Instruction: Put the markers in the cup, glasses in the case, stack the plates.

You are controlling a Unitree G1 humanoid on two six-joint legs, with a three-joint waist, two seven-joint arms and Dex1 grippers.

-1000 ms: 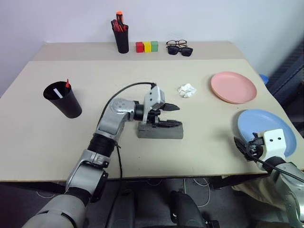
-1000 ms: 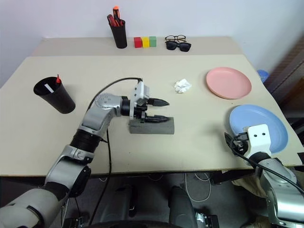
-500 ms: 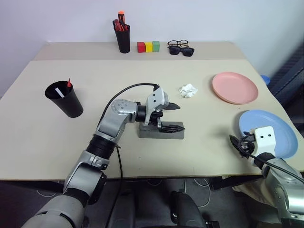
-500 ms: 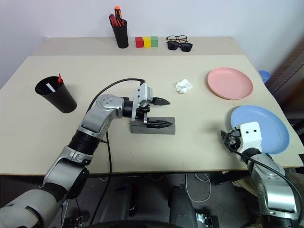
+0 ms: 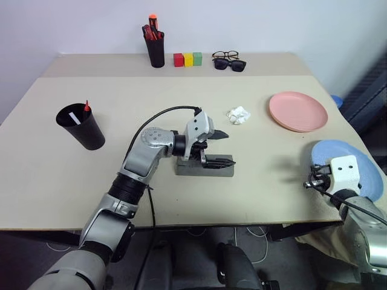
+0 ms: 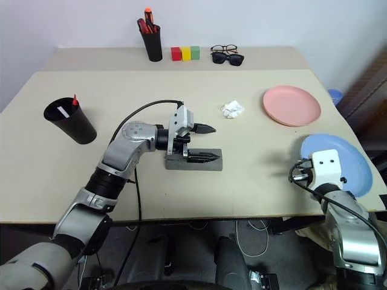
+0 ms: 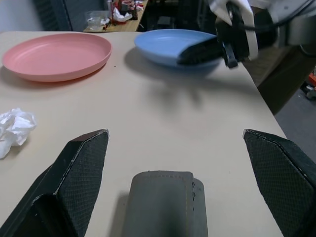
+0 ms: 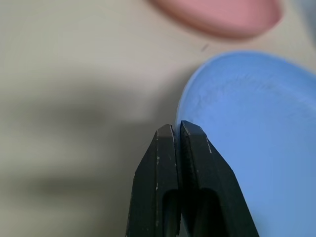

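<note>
Both grippers differ: the right gripper (image 8: 177, 129) is pinched onto the light blue round plastic plate's (image 6: 347, 160) rim near the tabletop's right edge. Left gripper (image 7: 175, 163) gapes wide, empty, over the grey felt glasses case (image 5: 204, 168).

No legible text, label, brand, number or sign is found on any item or surface in the views.

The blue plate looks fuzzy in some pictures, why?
Right wrist view: the blue plate is so close that it blurs, like the pink plate beyond. Left wrist view: its rim is soft, a shadow beneath. Left eye view: its edge smears.
</note>
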